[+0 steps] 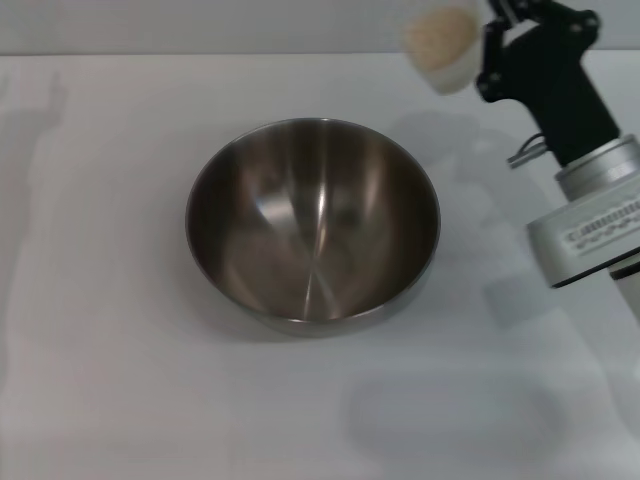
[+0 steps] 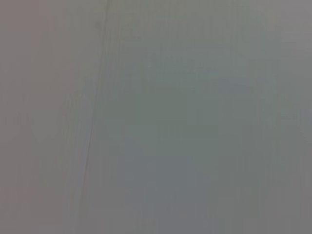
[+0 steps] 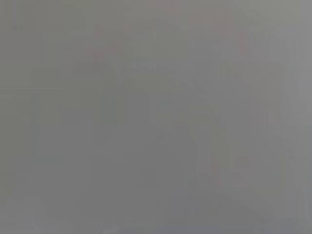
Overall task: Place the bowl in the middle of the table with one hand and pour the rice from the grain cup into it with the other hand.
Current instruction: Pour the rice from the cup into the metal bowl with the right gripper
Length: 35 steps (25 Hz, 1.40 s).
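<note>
While the bowl (image 1: pixel 312 222) stood empty near the centre of the frame on the table (image 1: pixel 100 380), the grain cup (image 1: pixel 443 48) was held aloft at the upper right of the head view by the right gripper (image 1: pixel 487 55). The black fingers were seen clamped on the cup's side, the cup being tipped toward the camera so that the rice (image 1: pixel 438 34) showed as a pale heap through its mouth. No grain was seen in the bowl or on the table. The cup lay beyond the bowl's far right rim and apart from it, so pouring was judged not yet begun.

The left gripper was not shown in the head view; both wrist views were filled by featureless grey, and nothing could be read from them.

The cup was judged light, thin-walled and smooth, hence liable to slip or twist if the clamp were loosened; a hold across its side wall or handle, as shown, was considered suitable, provided the grip was not tight enough to deform the plastic. The rice was expected to run freely and scatter once tilted, so the mouth would need to be brought over the bowl's interior before further tipping. The steel bowl was judged stiff, slick and fairly light, able to slide if struck; its rim was taken as the natural holding place.
</note>
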Each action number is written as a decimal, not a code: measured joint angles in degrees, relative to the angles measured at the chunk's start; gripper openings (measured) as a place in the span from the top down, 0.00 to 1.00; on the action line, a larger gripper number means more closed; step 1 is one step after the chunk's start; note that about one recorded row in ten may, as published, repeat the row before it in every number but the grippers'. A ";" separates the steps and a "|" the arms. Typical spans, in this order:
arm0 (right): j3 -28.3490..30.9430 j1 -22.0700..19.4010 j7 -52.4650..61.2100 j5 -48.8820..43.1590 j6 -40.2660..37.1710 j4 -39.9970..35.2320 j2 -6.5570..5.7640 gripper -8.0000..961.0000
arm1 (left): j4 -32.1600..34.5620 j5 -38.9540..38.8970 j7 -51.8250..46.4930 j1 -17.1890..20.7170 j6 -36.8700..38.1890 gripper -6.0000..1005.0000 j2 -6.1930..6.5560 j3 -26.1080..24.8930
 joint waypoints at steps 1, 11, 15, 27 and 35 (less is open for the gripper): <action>-0.01 0.41 -2.26 -1.15 0.34 -0.02 0.00 0.97 | -0.21 0.00 0.00 0.06 0.00 0.34 0.00 0.00; -0.14 1.66 -18.92 -6.20 2.05 0.50 0.18 0.97 | -1.23 0.00 0.00 0.39 0.05 0.34 -0.03 -0.39; -0.14 1.92 -23.78 -7.48 2.05 0.43 0.16 0.97 | -1.24 -0.01 0.00 0.13 0.07 0.34 -0.03 -0.46; -0.55 2.58 -31.58 -10.25 1.94 -0.04 -0.04 0.97 | -1.86 0.00 0.00 -0.08 0.03 0.34 -0.02 -0.44; -0.66 3.44 -37.48 -13.80 1.85 -1.71 -0.16 0.97 | -1.91 0.00 0.11 -0.45 -0.22 0.34 -0.02 -0.44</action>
